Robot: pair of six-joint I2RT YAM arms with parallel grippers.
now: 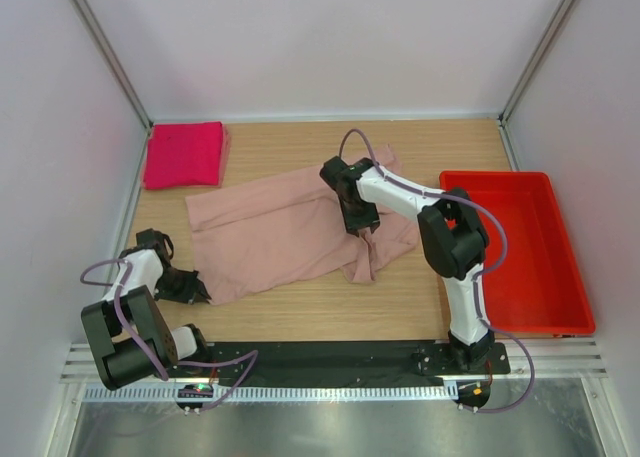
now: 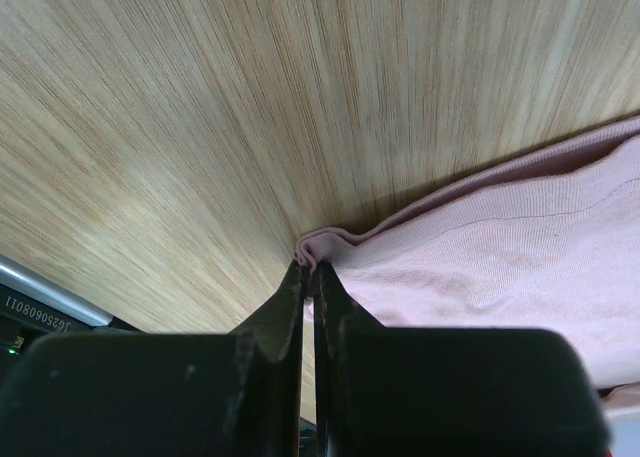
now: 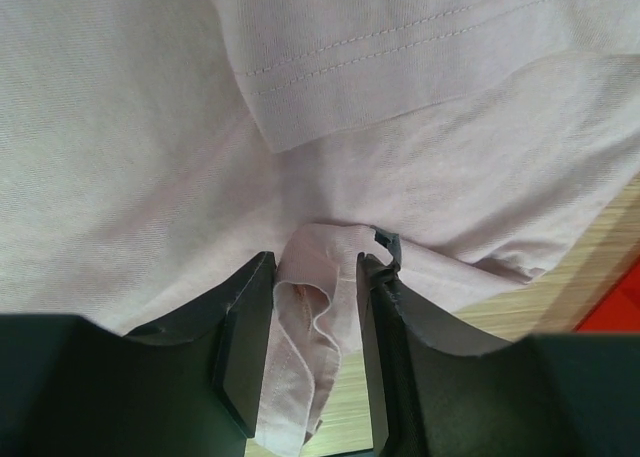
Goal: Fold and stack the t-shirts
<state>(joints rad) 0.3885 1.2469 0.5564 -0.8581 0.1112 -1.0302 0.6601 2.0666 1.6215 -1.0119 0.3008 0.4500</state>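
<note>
White walls (image 1: 320, 37) were found enclosing a wood-grain table (image 1: 300, 317). The pale pink t-shirt (image 1: 270, 237) was spread mid-table, a red bin (image 1: 520, 247) at right, the magenta t-shirt (image 1: 184, 154) folded far-left. The pale shirt's near corner was clamped by the left end effector (image 2: 308, 272), a bunched fold lay between the right end effector's part-open fingers.

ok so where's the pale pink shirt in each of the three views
Top external: pale pink shirt spread across the middle of the wooden table.
Left wrist: lower right, its corner at the left gripper.
Right wrist: fills most of the frame, a fold between the right gripper fingers.
Shared landmark: the wooden table.
</note>
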